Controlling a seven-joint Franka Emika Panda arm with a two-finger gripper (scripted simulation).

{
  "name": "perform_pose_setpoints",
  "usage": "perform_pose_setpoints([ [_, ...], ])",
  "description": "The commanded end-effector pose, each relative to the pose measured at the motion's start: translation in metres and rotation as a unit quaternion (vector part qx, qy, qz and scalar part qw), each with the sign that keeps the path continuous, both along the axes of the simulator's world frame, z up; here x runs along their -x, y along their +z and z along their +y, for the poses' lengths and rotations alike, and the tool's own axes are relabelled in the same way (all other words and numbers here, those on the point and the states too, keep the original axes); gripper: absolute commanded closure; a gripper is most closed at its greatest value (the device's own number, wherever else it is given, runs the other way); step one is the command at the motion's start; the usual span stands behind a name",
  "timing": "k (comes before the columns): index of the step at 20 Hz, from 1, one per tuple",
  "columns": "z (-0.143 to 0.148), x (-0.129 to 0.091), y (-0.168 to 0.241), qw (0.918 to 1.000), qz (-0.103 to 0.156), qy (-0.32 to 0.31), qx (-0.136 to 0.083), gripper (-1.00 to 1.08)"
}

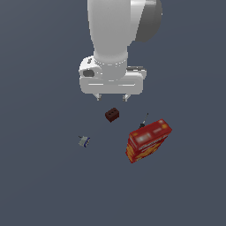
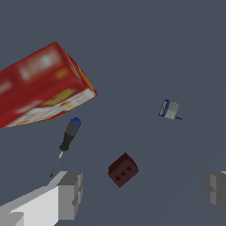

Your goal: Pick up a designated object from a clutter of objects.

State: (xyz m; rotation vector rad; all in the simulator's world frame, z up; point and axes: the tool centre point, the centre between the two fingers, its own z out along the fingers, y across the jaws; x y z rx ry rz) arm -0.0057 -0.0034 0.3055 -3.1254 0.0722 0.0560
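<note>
The gripper [image 2: 142,194] is spread wide and holds nothing; the small brown block [image 2: 123,170] is seen untouched between its fingers [image 2: 70,194].

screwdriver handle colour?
Black screwdriver handle with a blue end cap; clearest in the wrist view.

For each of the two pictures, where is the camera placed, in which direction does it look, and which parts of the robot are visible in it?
Exterior view: off the arm, looking down at the dark floor; shows the white arm and gripper above the small dark reddish-brown block.
Wrist view: on the wrist, looking down past the gripper; shows only the two grey fingertips, wide apart, beside the block.
Shared: the block, the large red-orange box, the black-handled screwdriver, the tiny grey-blue item.
</note>
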Motion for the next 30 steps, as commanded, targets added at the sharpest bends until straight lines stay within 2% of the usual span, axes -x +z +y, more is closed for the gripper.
perform_pose_setpoints([
  [1, 0.0, 0.0, 0.0, 1.0, 0.0, 0.0, 0.0, -0.92],
  [10, 0.019, 0.002, 0.003, 0.999, -0.005, 0.042, 0.012, -0.92],
  [16, 0.018, 0.002, -0.001, 0.9993, -0.005, 0.034, 0.012, -0.92],
  [23, 0.017, 0.006, -0.023, 0.9999, -0.006, -0.002, 0.012, -0.92],
  [30, 0.014, 0.018, -0.064, 0.9975, -0.007, -0.069, 0.012, -0.92],
])
